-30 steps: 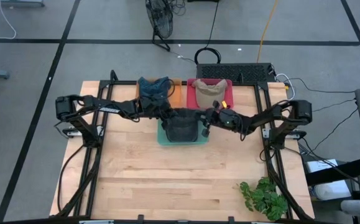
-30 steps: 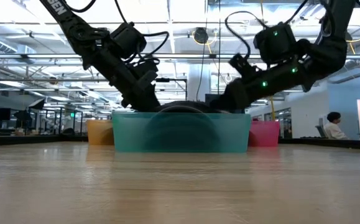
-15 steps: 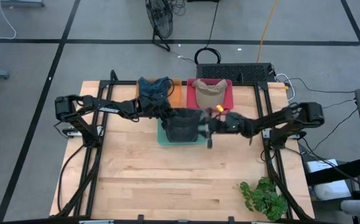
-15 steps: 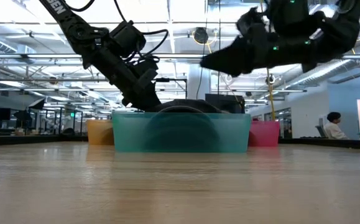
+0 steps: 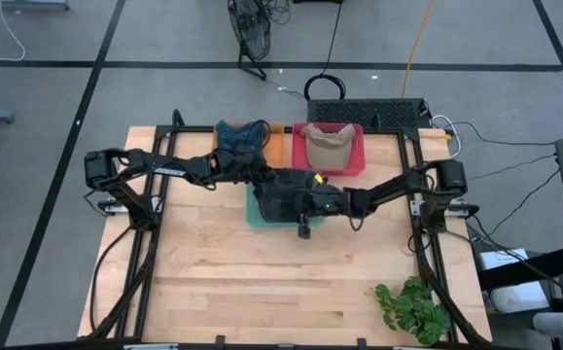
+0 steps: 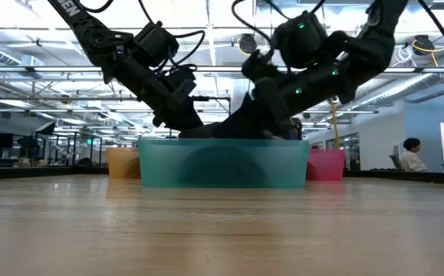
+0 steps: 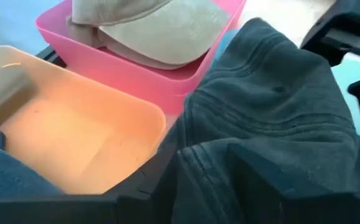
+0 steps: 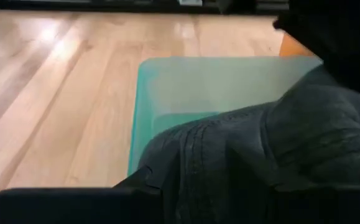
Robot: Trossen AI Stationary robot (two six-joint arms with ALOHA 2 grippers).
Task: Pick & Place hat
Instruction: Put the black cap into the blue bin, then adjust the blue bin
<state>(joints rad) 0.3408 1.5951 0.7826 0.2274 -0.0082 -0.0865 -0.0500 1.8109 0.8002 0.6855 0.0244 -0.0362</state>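
A dark grey hat [image 5: 279,194] lies crumpled in the teal bin [image 5: 254,216] at the table's middle, its crown rising just above the rim in the low view [image 6: 206,132]. My left gripper [image 5: 262,181] reaches in from the left at the hat's far-left side and is shut on it. My right gripper [image 5: 303,206] comes in from the right and hangs low over the hat's near-right part [image 8: 279,143]; its own body hides whether it touches the hat. My left gripper [image 7: 198,193] pinches a bunched fold of the hat's cloth [image 7: 189,165] at its far-left edge, slanting down from the table's left. The hat [image 7: 273,106] rests in the teal bin and spreads away from the fingers, slack.
Behind the teal bin stand an orange bin [image 5: 275,146] with a blue hat [image 5: 242,136] and a pink bin [image 5: 354,160] with a tan hat [image 5: 326,144]. A green plant [image 5: 412,309] sits at the near-right corner. Bare wood lies toward the near edge. A person [image 6: 412,156] sits far off.
My right gripper rose from the hat's right side, swung up and clear, then came back down toward the left, over the hat's near-right part. My left gripper stayed on the hat. The hat's cloth has shifted a little toward the near edge of the bin.
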